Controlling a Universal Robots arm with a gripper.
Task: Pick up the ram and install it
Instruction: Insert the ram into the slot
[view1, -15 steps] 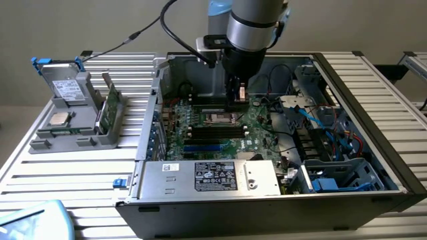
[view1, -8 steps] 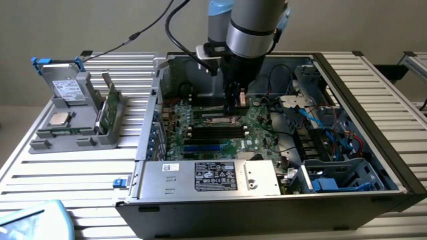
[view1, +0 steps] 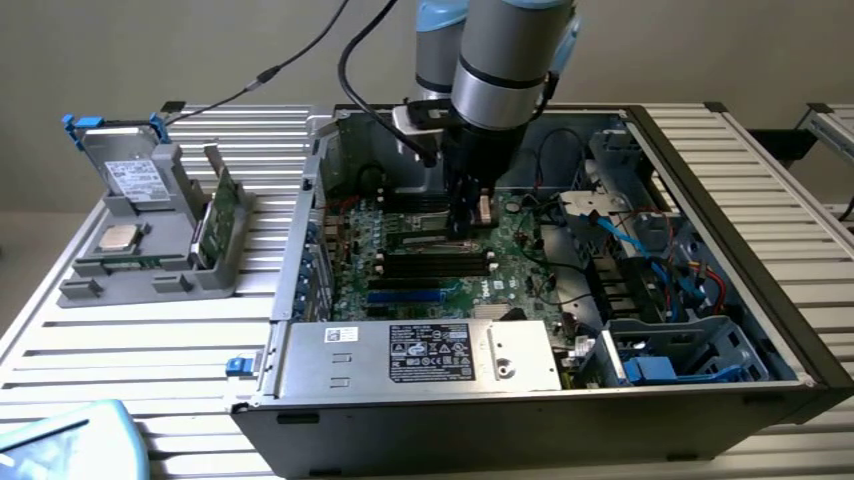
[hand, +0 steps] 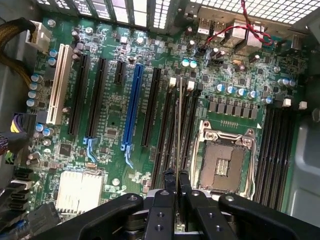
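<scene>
In the wrist view the ram (hand: 179, 125) shows edge-on as a thin pale line, and my gripper (hand: 177, 182) is shut on its near end. It hangs over the group of black memory slots (hand: 165, 130) on the green motherboard (hand: 112, 135), lined up along them between two slots. I cannot tell whether it touches a slot. In the exterior view my gripper (view1: 463, 222) reaches straight down into the open computer case (view1: 747, 300), just above the motherboard (view1: 441, 275).
An open processor socket (hand: 222, 165) lies beside the slots, with more black memory slots (hand: 275, 150) beyond it. Long blue (hand: 132, 105) and white (hand: 59, 82) slots lie on the other side. A grey holder (view1: 147, 250) with a green card (view1: 220, 215) stands at the exterior view's left. The power supply (view1: 427, 355) fills the case front.
</scene>
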